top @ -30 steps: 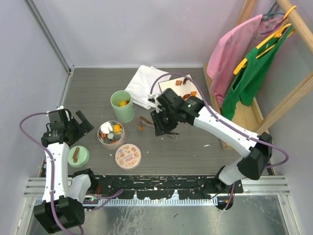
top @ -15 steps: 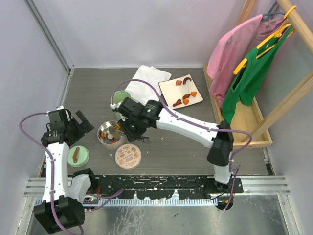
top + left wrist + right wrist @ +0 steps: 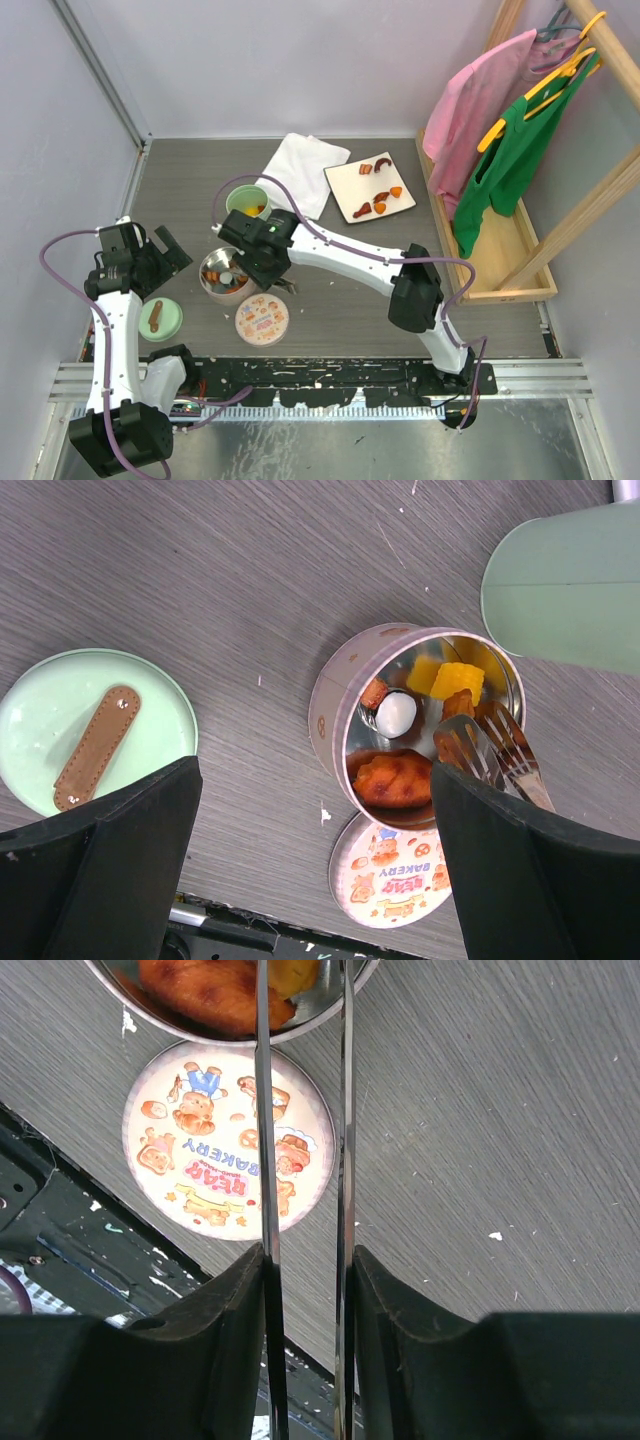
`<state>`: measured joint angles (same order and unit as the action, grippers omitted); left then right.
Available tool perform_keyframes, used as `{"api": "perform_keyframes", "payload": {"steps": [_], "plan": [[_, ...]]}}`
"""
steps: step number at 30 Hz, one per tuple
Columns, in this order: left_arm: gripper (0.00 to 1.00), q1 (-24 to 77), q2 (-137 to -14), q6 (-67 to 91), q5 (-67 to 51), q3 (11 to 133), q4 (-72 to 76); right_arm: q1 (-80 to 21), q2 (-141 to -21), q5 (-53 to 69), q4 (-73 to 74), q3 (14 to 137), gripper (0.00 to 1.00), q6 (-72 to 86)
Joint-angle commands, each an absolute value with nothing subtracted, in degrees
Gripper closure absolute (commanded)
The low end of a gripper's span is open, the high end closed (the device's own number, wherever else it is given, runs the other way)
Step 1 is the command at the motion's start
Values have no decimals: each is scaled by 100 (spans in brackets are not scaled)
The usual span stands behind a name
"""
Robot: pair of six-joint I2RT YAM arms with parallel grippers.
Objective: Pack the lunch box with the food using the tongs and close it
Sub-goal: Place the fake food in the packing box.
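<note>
The lunch box (image 3: 214,287) is a round tin, also in the left wrist view (image 3: 330,715), holding orange, yellow and white food (image 3: 392,778). More food (image 3: 377,207) lies on a white square plate (image 3: 340,190). My right gripper (image 3: 266,276) (image 3: 305,1260) is shut on the grey tongs (image 3: 266,1160). The tongs' forked tips (image 3: 488,752) reach into the tin from its lower right. Whether they pinch a piece is hidden. The tin's printed lid (image 3: 262,317) (image 3: 228,1140) lies flat beside it. My left gripper (image 3: 160,252) (image 3: 312,780) hangs open left of the tin, holding nothing.
A tall mint-green cup (image 3: 250,222) with yellow pieces stands just behind the tin. A mint-green lid with a brown knob (image 3: 160,320) lies at the near left. A white cloth (image 3: 300,172) lies at the back. A wooden rack with hanging clothes (image 3: 520,150) stands on the right.
My right arm has swung left from beside the plate to the tin, carrying the tongs, whose tips now sit inside the tin. The left arm has not moved.
</note>
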<state>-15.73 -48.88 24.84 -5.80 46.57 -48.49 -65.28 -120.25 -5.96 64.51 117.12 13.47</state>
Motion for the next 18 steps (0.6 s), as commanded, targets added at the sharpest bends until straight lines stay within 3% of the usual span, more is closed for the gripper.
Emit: {"api": "perform_keyframes", "payload": {"steps": [1,4,18], "plan": [[2,-1553,-4859,2461,-633,4676,-4621,-6548,-11710,-631,6365,11854,58,1266],[2,-1554,-4857,2461,-633,4671,-4622,-6548,-11622,-544,6269,11809,54,1287],[2,-1548,-4777,2457,-662,4666,-4605,-6548,-10897,-773,6045,11560,54,1690]]}}
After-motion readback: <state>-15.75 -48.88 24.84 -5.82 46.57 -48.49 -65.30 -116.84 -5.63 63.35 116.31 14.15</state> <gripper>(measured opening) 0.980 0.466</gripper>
